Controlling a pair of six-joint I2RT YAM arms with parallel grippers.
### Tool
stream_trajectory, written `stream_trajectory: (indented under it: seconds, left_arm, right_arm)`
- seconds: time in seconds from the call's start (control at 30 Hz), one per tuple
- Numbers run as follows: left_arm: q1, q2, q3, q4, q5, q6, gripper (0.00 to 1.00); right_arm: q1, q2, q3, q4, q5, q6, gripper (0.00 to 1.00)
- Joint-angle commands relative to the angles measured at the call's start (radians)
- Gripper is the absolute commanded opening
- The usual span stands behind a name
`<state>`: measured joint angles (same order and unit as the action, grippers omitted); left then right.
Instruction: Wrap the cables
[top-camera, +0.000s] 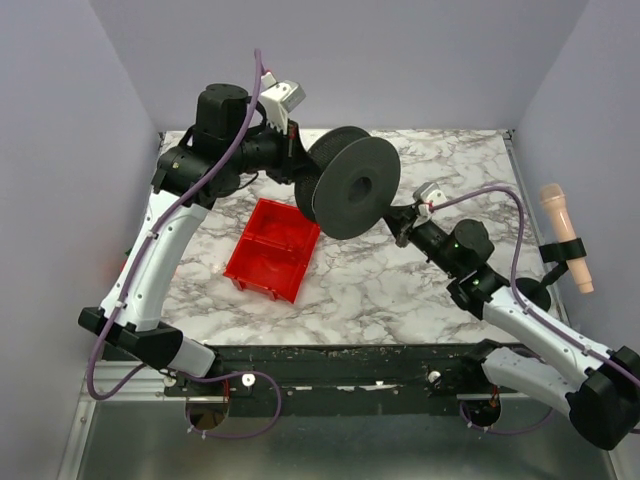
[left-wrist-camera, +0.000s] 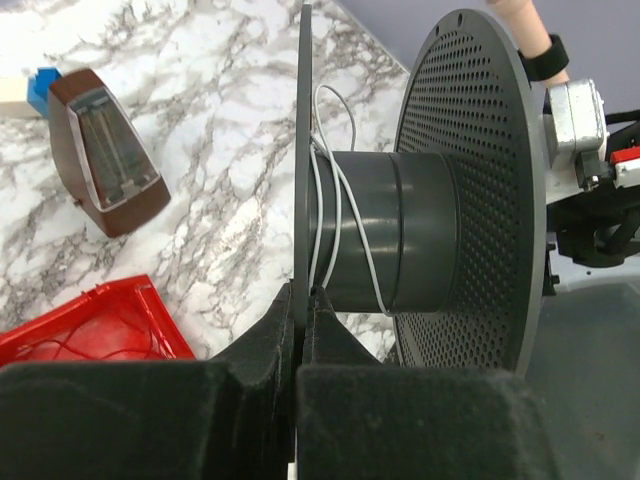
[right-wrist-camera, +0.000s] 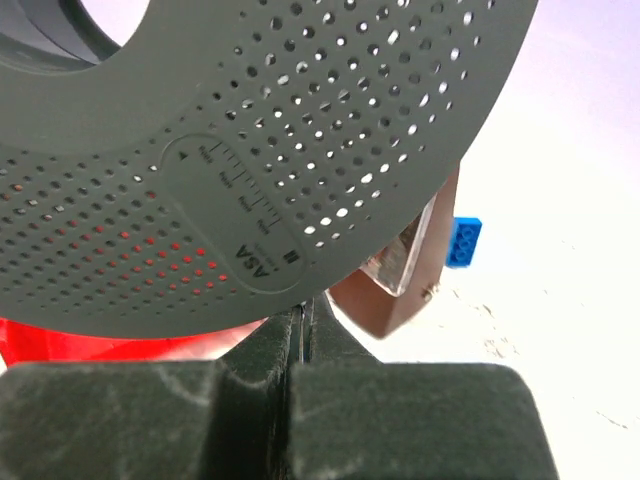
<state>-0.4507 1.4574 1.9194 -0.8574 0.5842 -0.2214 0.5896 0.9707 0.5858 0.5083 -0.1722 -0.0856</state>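
The black perforated spool (top-camera: 350, 185) is held in the air over the table. My left gripper (left-wrist-camera: 303, 300) is shut on the rim of its thin left flange (left-wrist-camera: 303, 150). The thin white cable (left-wrist-camera: 335, 205) runs in a few loose turns round the grey hub (left-wrist-camera: 410, 230). My right gripper (right-wrist-camera: 305, 315) is shut just under the rim of the other flange (right-wrist-camera: 280, 150). No cable shows between its pads. In the top view the right gripper (top-camera: 405, 222) sits at the spool's lower right. The rest of the cable is hidden.
A red bin (top-camera: 272, 250) lies on the marble table (top-camera: 380, 290) below the spool. A brown wedge-shaped box (left-wrist-camera: 105, 150) and a blue brick (left-wrist-camera: 42, 85) lie on the table under the spool. A peach handle-shaped object (top-camera: 565, 235) hangs at the right wall.
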Motion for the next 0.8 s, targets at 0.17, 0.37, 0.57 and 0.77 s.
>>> stream_trajectory:
  seconds: [0.17, 0.37, 0.57, 0.77]
  left_arm:
    - [-0.003, 0.033, -0.141, 0.038, 0.199, 0.060, 0.00]
    - [-0.002, 0.075, -0.235, 0.099, 0.252, 0.025, 0.00]
    - [0.018, 0.101, -0.396, 0.271, 0.270, -0.131, 0.00]
    - [0.026, 0.236, -0.474, 0.385, 0.360, -0.237, 0.00]
  right_arm:
    - [-0.014, -0.047, 0.059, -0.320, 0.062, -0.167, 0.01]
    - [-0.014, -0.079, -0.026, -0.251, 0.125, -0.195, 0.13]
    - [-0.016, -0.049, -0.067, -0.287, 0.220, -0.066, 0.32]
    - [-0.017, -0.072, -0.096, -0.349, 0.303, 0.024, 0.38]
